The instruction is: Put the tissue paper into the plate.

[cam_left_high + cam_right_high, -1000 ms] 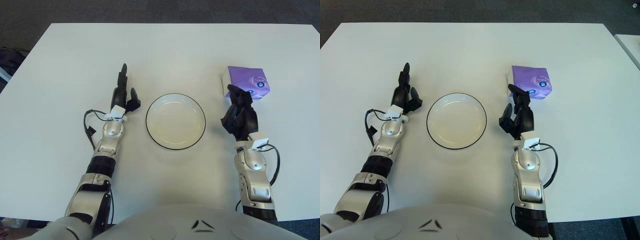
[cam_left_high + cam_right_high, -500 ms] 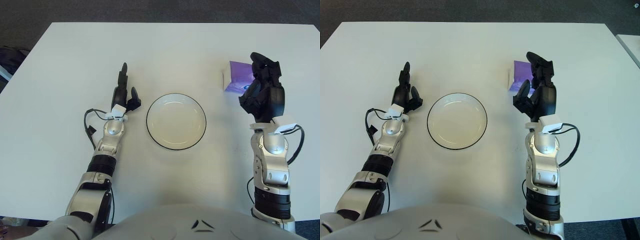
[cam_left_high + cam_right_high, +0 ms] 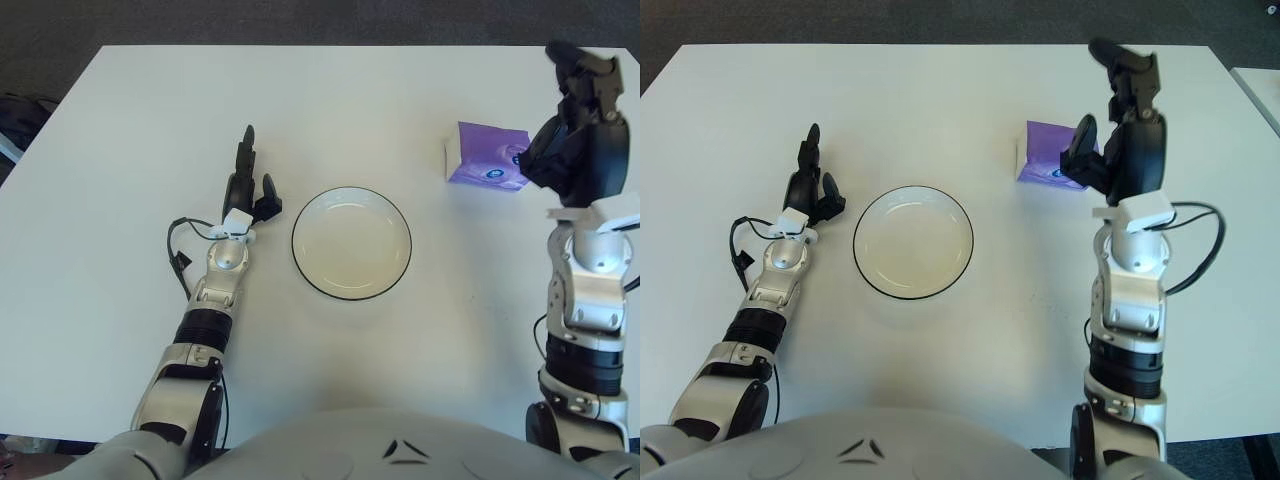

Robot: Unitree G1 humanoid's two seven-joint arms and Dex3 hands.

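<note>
On the white table (image 3: 120, 120), a round plate (image 3: 351, 243) with a dark rim sits near the middle, upright and holding nothing. To the robot's right of it, well apart from the rim, lies a purple tissue pack (image 3: 486, 169), flat on the tabletop with a white end facing the plate.

Right hand (image 3: 1118, 140): raised above the table on the far right, showing in front of the right-hand edge of the tissue pack in both views. Its dark fingers (image 3: 1126, 66) are spread, one reaching up and away from the palm, another set apart lower on the plate side. They pinch nothing; the tissue pack is not in the grip. Whether any finger touches the pack cannot be told from these views. The silver forearm (image 3: 1130, 290) runs down from the hand toward the robot's body, with a black cable (image 3: 1200, 250) looping beside it.

Left hand (image 3: 247, 190): shows just beside the plate on its left, clear of the rim. Fingers loose and extended, one pointing straight away from the robot. It holds nothing. A black cable (image 3: 180, 250) curls beside the left wrist.
</note>
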